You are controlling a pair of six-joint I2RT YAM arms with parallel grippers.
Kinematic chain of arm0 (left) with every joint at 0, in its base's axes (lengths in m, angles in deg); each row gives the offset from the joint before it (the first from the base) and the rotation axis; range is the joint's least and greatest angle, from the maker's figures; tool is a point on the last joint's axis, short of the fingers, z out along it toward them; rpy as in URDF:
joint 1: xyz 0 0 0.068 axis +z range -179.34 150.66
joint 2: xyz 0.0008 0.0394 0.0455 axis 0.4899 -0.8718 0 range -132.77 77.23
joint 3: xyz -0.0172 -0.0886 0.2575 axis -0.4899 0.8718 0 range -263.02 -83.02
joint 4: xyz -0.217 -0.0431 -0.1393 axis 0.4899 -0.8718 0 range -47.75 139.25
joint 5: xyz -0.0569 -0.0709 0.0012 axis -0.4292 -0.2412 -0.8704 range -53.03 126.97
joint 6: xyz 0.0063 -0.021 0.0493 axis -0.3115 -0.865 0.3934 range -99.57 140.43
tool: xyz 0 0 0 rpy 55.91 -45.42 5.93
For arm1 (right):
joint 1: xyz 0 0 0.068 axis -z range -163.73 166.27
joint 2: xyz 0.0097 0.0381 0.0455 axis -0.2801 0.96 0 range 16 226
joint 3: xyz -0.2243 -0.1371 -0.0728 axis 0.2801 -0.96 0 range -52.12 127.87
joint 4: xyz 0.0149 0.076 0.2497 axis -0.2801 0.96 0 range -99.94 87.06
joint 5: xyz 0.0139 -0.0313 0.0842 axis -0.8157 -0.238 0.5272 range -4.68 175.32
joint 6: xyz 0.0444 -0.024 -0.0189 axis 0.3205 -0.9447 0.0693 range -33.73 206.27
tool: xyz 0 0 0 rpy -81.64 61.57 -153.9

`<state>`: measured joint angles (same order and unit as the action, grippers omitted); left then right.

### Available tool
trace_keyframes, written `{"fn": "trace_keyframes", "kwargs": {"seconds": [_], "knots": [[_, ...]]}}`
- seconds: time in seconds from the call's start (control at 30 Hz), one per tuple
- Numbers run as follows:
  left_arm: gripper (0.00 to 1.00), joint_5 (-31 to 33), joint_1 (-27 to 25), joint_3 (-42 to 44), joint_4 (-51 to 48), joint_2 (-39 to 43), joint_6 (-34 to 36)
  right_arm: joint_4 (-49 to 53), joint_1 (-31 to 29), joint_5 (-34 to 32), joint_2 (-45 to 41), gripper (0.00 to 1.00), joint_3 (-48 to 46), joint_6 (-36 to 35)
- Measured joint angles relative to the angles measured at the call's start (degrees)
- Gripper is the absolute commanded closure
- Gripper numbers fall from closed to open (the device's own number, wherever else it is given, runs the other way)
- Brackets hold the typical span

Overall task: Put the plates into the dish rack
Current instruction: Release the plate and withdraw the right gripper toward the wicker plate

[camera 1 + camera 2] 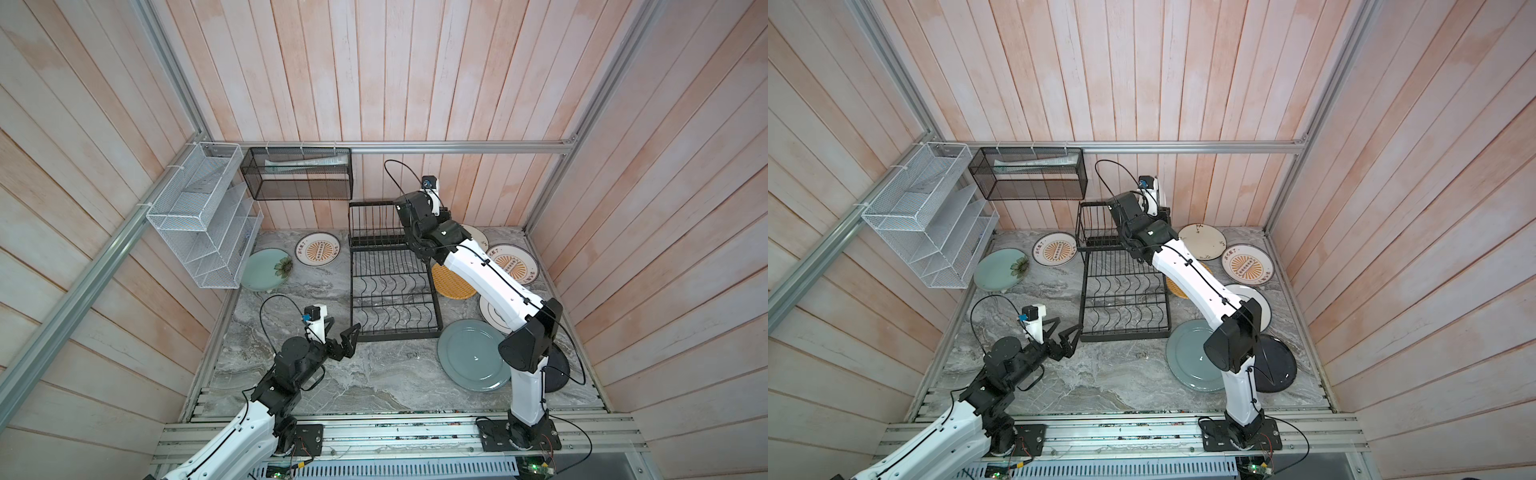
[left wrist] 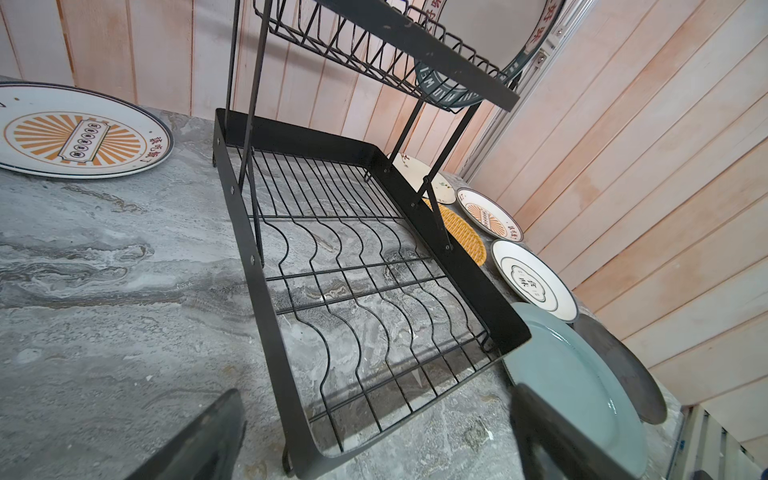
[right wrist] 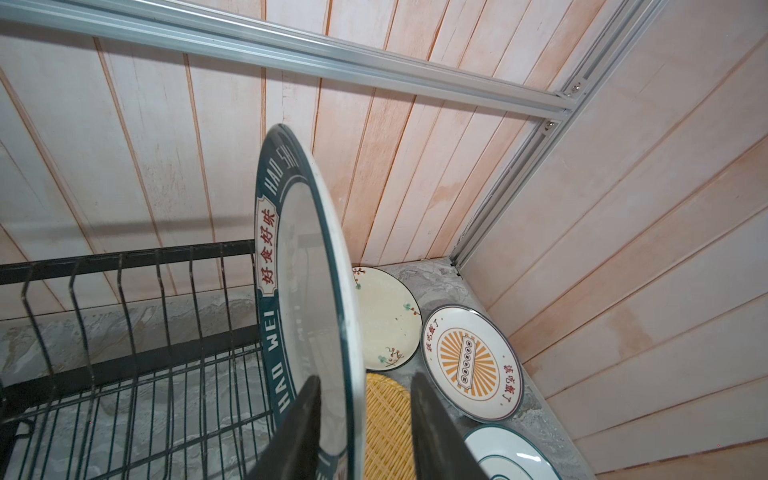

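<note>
The black wire dish rack (image 1: 399, 334) stands mid-table. A white plate with a teal lettered rim (image 3: 307, 270) stands on edge between the upper tier's slot bars (image 3: 124, 262). My right gripper (image 3: 363, 376) straddles its rim, open, one finger against the plate's face and the other clear of it. My left gripper (image 1: 344, 323) hovers open and empty by the rack's near left corner (image 2: 266, 299). Flat on the table lie a grey-blue plate (image 1: 469, 357), a black plate (image 1: 1281, 365), a yellow woven plate (image 1: 453, 284), two sunburst plates (image 1: 318, 248) (image 1: 513, 266), a pale green plate (image 1: 264, 270) and a cream plate (image 1: 1202, 241).
A white black-ringed plate (image 1: 492, 313) lies under my right arm. A white mesh organizer (image 1: 199, 224) and a black mesh basket (image 1: 299, 174) hang on the back-left walls. Plank walls close in the table on three sides.
</note>
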<state>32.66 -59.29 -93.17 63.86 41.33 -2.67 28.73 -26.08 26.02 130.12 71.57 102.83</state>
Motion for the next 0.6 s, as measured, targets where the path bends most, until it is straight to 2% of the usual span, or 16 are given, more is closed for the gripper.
{"fn": "trace_keyframes", "kwargs": {"seconds": [0.13,0.17,0.2,0.27,0.6], "knots": [[0.0,0.0,0.0,0.0,0.0,0.0,0.0,-0.1,0.0,0.5,0.0,0.41,0.0,-0.4],[0.0,-0.1,0.0,0.0,0.0,0.0,0.0,-0.1,0.0,0.7,0.0,0.35,0.0,-0.5],[0.0,-0.2,0.0,0.0,0.0,0.0,0.0,-0.2,0.0,0.9,0.0,0.27,0.0,-0.4],[0.0,-0.2,0.0,0.0,0.0,0.0,0.0,-0.4,0.0,1.0,-0.1,0.04,0.0,-0.8],[0.0,-0.6,0.0,0.0,0.0,0.0,0.0,-1.5,-0.3,1.8,-2.2,0.02,0.0,-2.8]]}}
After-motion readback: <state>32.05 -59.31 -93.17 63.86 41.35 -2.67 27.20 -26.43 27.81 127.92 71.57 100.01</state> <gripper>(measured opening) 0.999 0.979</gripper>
